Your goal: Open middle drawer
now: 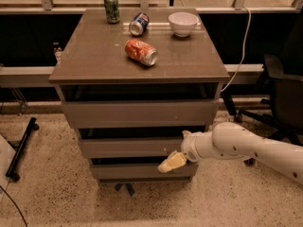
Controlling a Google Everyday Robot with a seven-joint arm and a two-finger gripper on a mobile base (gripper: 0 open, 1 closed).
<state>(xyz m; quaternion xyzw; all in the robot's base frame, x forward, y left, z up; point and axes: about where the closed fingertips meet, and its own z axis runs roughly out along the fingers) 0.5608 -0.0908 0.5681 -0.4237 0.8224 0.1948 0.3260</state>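
Observation:
The middle drawer [128,146] is a wide, shallow grey-brown front, second of three in the cabinet [142,112]. It sits about level with the other fronts, with a dark gap above it. My gripper [171,162] comes in from the right on a white arm [246,148]. Its yellowish tip lies at the right part of the cabinet's front, at the lower edge of the middle drawer and over the gap above the lowest drawer [142,170]. The taller top drawer [139,112] is above.
On the cabinet top are an upright green can [112,7], a blue can [138,24] on its side, a red can [141,52] on its side and a white bowl [183,23]. A black office chair [284,96] stands at the right. A black stand base [21,148] lies on the floor at the left.

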